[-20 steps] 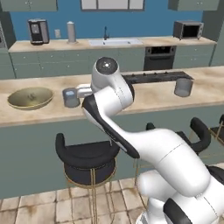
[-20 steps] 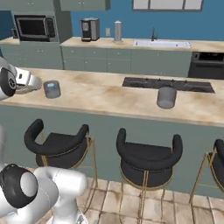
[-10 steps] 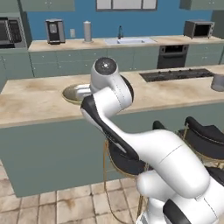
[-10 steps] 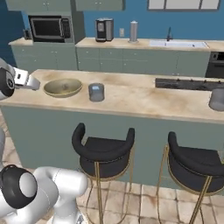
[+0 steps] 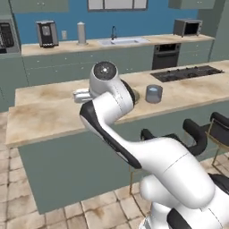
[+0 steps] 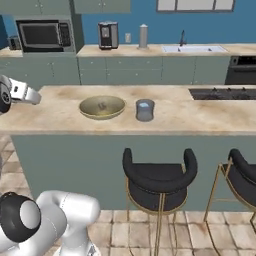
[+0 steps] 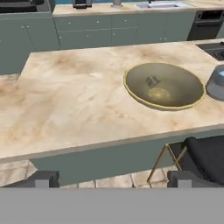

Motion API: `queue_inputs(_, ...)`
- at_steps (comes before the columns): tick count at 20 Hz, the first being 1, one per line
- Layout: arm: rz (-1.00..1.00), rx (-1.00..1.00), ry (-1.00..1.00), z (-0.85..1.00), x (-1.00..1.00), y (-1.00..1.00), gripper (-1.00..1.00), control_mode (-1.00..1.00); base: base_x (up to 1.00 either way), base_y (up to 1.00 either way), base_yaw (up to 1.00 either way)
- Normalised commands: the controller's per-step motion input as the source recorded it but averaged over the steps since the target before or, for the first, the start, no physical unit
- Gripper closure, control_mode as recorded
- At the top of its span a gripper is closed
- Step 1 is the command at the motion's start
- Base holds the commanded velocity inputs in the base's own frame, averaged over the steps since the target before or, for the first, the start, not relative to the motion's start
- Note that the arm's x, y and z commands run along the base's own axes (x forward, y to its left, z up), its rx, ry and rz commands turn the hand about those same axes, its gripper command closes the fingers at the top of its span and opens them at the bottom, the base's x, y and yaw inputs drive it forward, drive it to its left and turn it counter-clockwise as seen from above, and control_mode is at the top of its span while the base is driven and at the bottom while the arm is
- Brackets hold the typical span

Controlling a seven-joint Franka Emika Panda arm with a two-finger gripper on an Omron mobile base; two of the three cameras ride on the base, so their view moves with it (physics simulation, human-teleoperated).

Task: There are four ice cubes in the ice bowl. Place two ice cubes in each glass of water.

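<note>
A wide, brassy ice bowl (image 7: 164, 85) sits on the marbled beige counter (image 7: 78, 105). A short grey glass (image 6: 145, 110) stands just beside it. The gripper (image 7: 113, 178) hangs with fingers spread, holding nothing.

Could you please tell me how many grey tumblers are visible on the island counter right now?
1. One glass of water stands on the island counter, just right of the ice bowl in the right base view. The second may sit beyond the frame.

No legible text or labels anywhere
</note>
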Motion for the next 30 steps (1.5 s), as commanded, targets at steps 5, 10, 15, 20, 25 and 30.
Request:
queue_inputs(5, 0.00, 0.00, 0.00, 0.00, 0.00, 0.00, -1.00, 1.00, 1.00, 0.72, -0.31)
queue_inputs(10, 0.00, 0.00, 0.00, 0.00, 0.00, 0.00, -1.00, 1.00, 0.93, -0.26, -0.11)
queue_inputs(15, 0.00, 0.00, 0.00, 0.00, 0.00, 0.00, -1.00, 1.00, 0.20, -0.77, -0.03)
queue_inputs(20, 0.00, 0.00, 0.00, 0.00, 0.00, 0.00, -1.00, 1.00, 0.00, -0.35, -0.04)
queue_inputs(25, -0.03, 0.04, 0.05, 0.01, 0.01, -0.45, -1.00, -1.00, 0.00, 0.00, 0.00)
queue_inputs(30, -0.16, 0.01, 0.16, 0.00, -0.03, -0.99, -1.00, -1.00, 0.00, 0.00, 0.00)
